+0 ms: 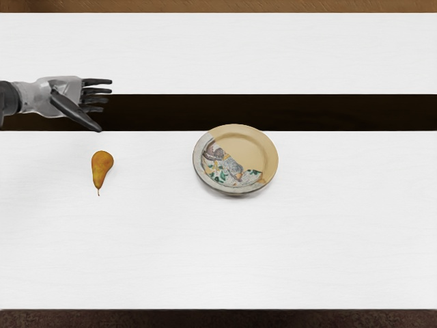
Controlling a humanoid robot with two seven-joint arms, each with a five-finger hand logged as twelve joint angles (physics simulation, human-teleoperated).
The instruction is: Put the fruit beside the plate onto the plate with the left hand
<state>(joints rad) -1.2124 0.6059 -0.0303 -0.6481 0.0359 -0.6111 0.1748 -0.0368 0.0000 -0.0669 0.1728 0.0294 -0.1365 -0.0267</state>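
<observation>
In the head view, the left hand (pixel 85 102) is hovering at the far left with fingers spread, holding nothing. The pear (pixel 102 168) is lying on the white table (pixel 218 253), nearer than the hand and well left of the plate (pixel 266 154). Being rounded and tapered, the pear is likely to roll or squirt sideways if the fingers close off-centre.

Matte silver-grey forearm shell (pixel 31 97), dark charcoal upper-arm section (pixel 5 101); silver-backed five-finger left hand (pixel 75 99), black segmented fingers (pixel 97 83).
</observation>
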